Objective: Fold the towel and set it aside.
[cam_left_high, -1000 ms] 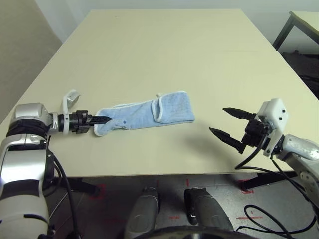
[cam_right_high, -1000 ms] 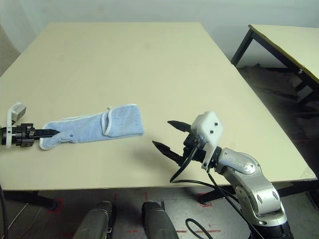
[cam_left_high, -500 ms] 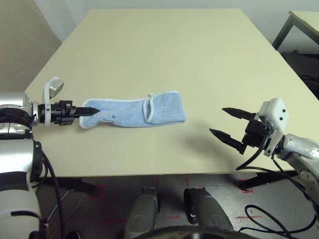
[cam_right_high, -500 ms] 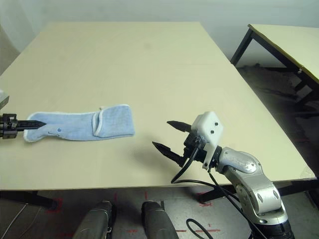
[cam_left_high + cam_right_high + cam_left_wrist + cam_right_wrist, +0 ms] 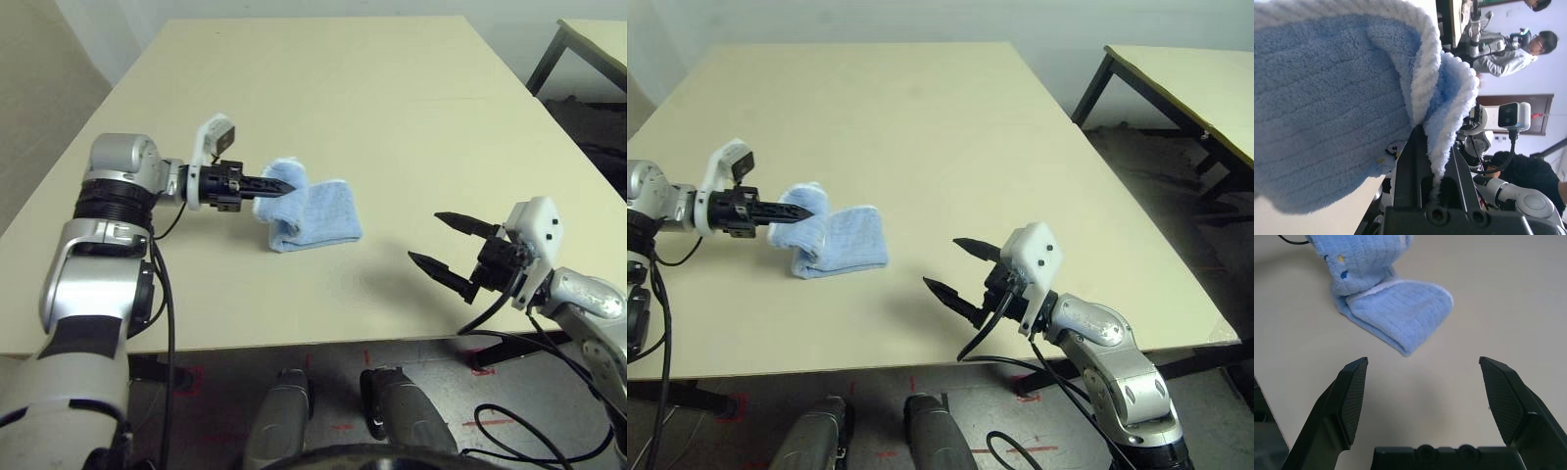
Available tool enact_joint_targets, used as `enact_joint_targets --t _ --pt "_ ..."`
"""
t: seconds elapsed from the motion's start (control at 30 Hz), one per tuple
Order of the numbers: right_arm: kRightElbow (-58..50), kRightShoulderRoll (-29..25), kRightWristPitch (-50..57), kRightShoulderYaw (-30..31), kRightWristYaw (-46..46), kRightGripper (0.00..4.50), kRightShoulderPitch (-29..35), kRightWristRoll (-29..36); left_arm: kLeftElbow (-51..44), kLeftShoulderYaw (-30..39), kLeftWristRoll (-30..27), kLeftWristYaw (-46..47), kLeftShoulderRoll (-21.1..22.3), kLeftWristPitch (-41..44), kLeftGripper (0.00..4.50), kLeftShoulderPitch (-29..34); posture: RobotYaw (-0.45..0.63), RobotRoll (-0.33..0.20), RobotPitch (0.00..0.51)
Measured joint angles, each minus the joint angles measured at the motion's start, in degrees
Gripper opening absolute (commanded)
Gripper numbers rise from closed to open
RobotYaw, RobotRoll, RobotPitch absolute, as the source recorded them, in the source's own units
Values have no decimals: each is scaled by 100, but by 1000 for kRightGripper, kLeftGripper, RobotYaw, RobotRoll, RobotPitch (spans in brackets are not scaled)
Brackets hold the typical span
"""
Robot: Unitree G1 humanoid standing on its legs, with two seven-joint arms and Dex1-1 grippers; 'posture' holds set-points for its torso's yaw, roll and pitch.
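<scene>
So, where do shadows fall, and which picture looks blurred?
Right eye view: a soft shadow lies on the table beside the open right hand. Left wrist view: the towel, pinched by the left hand, is sharp; the background room looks soft.

I could read no text, number, brand or sign anywhere. The towel (image 5: 312, 212) showed a few small dark and yellow stitched marks in my right wrist view, but they formed no letters I could make out. The red marks on the floor (image 5: 343, 392) under the table were plain crosses and lines, not writing.
</scene>
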Motion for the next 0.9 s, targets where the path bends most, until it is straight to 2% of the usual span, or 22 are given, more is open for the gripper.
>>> enact_joint_targets --t 0.47,0.6,0.9 --pt "-182 90 -7 3 -135 4500 163 -4 635 597 -196 840 -446 -404 24 -268 -124 0 104" --pt "-181 91 -7 7 -134 4500 162 -5 762 861 -184 1284 -617 -686 1046 -269 -122 0 105" --pt "-181 90 -7 7 -133 4500 171 -5 941 1212 -224 1744 -780 -797 4163 -316 -124 0 109"
